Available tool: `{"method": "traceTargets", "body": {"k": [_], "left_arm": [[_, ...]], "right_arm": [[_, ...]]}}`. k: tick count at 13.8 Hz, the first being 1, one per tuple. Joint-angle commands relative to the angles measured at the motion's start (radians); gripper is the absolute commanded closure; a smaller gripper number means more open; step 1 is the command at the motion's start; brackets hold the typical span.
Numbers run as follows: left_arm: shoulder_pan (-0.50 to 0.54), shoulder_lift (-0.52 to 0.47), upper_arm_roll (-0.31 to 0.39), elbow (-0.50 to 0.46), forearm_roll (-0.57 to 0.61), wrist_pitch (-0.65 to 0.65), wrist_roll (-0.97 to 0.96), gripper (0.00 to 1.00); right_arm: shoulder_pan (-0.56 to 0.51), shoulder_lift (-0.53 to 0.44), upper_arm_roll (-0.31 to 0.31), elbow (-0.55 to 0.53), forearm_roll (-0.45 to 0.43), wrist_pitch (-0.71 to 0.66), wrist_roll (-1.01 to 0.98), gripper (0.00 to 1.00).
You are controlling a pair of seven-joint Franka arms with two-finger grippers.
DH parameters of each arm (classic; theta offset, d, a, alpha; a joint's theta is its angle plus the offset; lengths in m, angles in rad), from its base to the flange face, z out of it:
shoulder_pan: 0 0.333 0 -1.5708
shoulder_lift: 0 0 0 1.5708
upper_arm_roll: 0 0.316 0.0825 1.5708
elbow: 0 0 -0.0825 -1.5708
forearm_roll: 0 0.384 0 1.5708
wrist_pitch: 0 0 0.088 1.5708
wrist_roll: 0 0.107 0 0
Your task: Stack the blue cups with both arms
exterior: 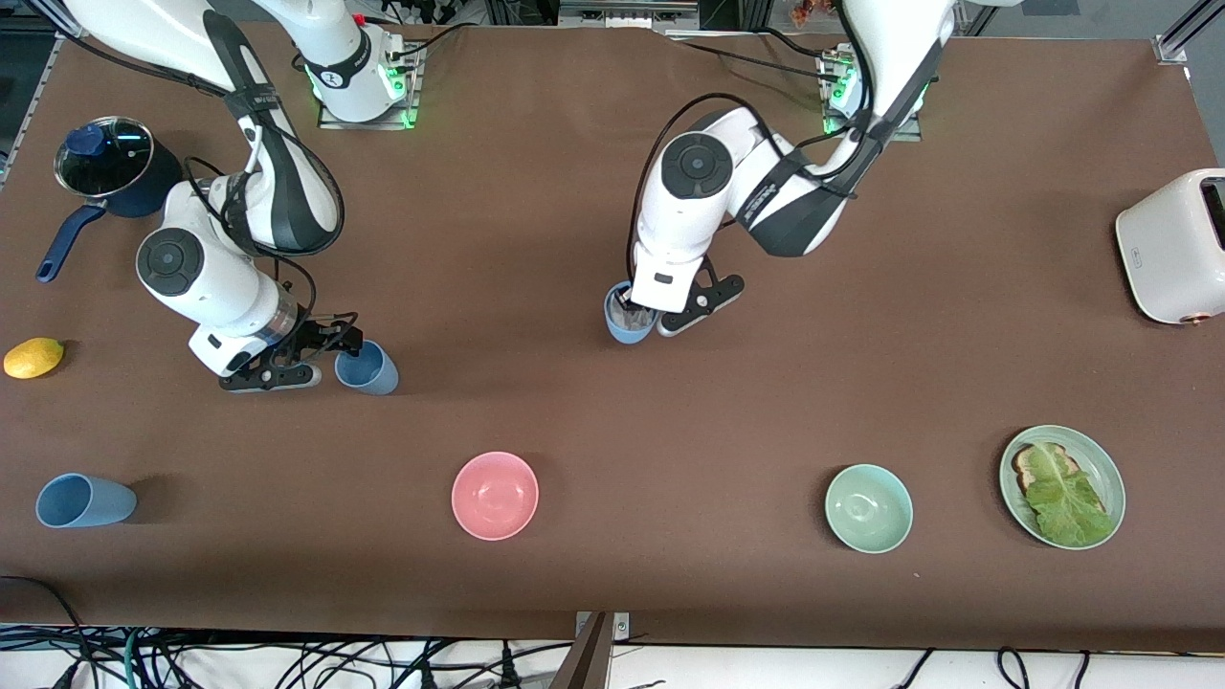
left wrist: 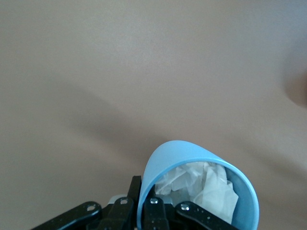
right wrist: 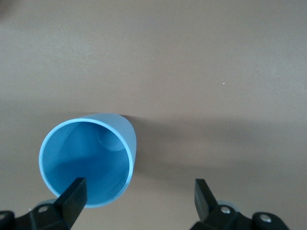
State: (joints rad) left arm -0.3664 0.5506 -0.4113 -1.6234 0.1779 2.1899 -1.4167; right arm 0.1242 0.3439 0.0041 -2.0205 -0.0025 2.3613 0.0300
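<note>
No readable text anywhere. The arms (exterior: 756, 206) carry small dark lettering and the toaster (exterior: 1172, 244) a tiny mark, both too small to make out.

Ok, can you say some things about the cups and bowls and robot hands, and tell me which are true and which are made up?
1. The left gripper is shut on a blue cup. True.
2. That cup is empty. False: crumpled white paper sits inside.
3. The right gripper is open beside another blue cup. True.
4. The pink bowl holds a cup. False: it holds nothing.
5. A third blue cup stands upright. True.
</note>
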Motion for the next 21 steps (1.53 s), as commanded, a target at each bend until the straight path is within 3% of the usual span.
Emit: {"method": "traceTargets", "body": {"k": [1,5,15,16,18,19,20,21], "left_arm": [[-0.022,0.069,0.009,0.04,0.081,0.045,-0.074,1.0],[-0.063,0.138,0.048,0.042,0.144,0.131,-0.137,1.0],[-0.083,0.189,0.094,0.072,0.146,0.142,-0.126,0.98],[-0.083,0.189,0.095,0.073,0.146,0.143,-0.125,0.84],[-0.083,0.189,0.095,0.073,0.152,0.169,-0.125,0.7],[-0.083,0.189,0.095,0.073,0.172,0.174,-0.125,0.43],[-0.083,0.189,0.095,0.073,0.19,0.174,-0.125,0.0],[-0.083,0.189,0.095,0.071,0.218,0.176,-0.125,0.0]], "right_arm": [[-0.003,0.016,0.004,0.0,0.001,0.022,-0.007,0.03],[-0.003,0.026,0.004,0.0,0.001,0.018,-0.008,0.19],[-0.001,0.029,0.004,0.002,0.003,0.012,0.007,0.92],[-0.001,0.029,0.004,0.002,0.003,0.01,0.008,0.98],[-0.001,0.029,0.005,0.002,0.003,0.01,0.008,1.0],[-0.001,0.029,0.004,0.002,0.003,0.01,0.007,1.0],[-0.001,0.029,0.004,0.009,0.001,0.01,0.001,1.0],[-0.001,0.029,0.004,0.017,0.003,0.01,-0.004,1.0]]}}
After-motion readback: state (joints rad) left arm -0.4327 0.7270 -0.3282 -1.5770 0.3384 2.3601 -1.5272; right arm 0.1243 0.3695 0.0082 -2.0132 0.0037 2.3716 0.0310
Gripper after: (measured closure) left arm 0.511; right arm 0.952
